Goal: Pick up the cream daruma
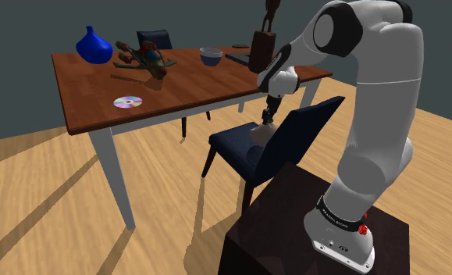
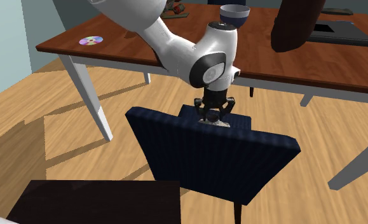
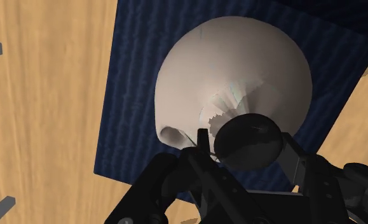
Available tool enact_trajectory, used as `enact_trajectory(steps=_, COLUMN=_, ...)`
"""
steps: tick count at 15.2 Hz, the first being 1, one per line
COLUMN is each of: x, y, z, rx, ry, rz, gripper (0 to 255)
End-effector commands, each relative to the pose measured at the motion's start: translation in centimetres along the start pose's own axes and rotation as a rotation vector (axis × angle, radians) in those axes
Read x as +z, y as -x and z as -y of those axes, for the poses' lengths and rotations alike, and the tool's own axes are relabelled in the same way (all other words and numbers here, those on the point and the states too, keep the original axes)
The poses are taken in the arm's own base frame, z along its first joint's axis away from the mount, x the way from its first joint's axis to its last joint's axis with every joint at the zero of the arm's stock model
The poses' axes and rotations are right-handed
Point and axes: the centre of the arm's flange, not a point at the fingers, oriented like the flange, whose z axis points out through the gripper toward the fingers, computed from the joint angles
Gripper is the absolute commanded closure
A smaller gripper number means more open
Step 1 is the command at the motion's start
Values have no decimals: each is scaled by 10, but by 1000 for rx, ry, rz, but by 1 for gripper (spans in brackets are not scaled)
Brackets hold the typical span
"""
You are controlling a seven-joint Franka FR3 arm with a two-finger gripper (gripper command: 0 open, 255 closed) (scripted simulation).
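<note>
Just below hand (image 2: 213, 113): cream daruma (image 3: 233, 83)

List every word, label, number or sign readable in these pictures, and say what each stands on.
No text can be read in full.
Black band around the arm's base: pale lettering, too small to read.
Disc on the table: no writing seen.
Cream daruma on the chair seat: no characters or marks seen.

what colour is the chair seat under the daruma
The chair seat is dark navy blue, finely ribbed; clearest in the wrist view.
</note>
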Motion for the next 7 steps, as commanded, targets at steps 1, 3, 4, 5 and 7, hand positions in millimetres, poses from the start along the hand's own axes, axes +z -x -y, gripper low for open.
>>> enact_trajectory(steps=1, x=-11, y=-1, z=-1, rx=0, ry=1, rz=-2, gripper=255)
enact_trajectory(steps=3, x=-22, y=-2, z=-2, rx=0, ry=1, rz=-2, gripper=255)
enact_trajectory(steps=4, x=-27, y=-2, z=-2, rx=0, ry=1, rz=-2, gripper=255)
enact_trajectory(steps=5, x=-32, y=-2, z=-2, rx=0, ry=1, rz=-2, gripper=255)
enact_trajectory(steps=7, x=-33, y=-2, z=-3, rx=0, ry=1, rz=-2, gripper=255)
